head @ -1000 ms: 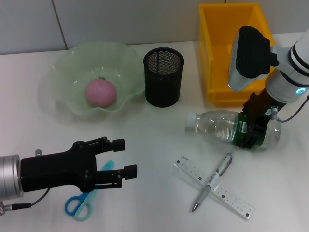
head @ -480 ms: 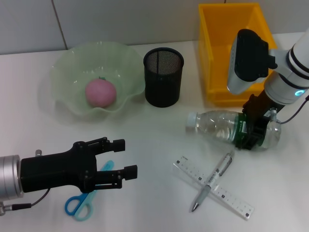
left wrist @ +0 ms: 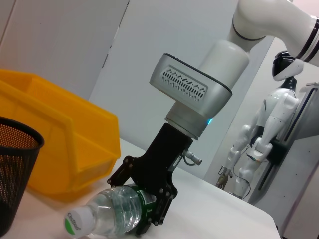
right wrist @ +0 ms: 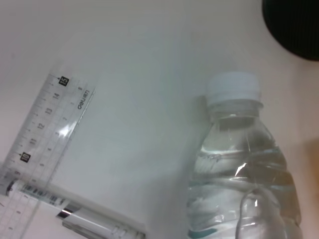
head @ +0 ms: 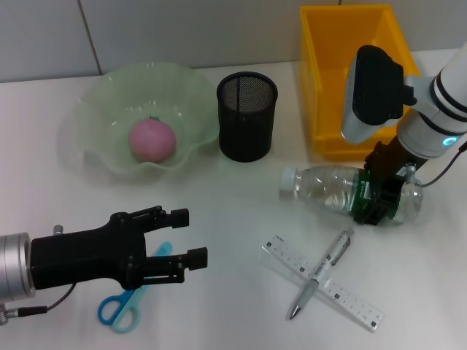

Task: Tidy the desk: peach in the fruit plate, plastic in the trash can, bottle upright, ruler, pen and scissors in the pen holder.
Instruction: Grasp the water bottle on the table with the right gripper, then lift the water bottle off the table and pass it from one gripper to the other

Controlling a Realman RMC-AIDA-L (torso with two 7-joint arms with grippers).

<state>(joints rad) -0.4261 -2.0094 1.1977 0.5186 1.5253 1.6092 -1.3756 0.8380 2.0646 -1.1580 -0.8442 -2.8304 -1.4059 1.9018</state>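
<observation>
At the far left of the head view, the left gripper [head: 191, 235] hovered low over the desk [head: 233, 219] with its 2 fingers spread apart, holding nothing. Just beneath its arm lay the blue scissors [head: 125, 302], flat on the desk. Behind them sat the green fruit plate [head: 102, 157] with the peach [head: 152, 139] resting inside it. The black mesh pen holder [head: 247, 115] stood upright just right of the plate. Nearer the front, the pen [head: 321, 272] lay crossed over the clear ruler [head: 343, 297]. The bottle [head: 328, 188] lay on its side, white cap pointing left, and the right gripper [head: 379, 198] was clenched around its green-labelled end. Behind it stood the yellow bin [head: 326, 87].
</observation>
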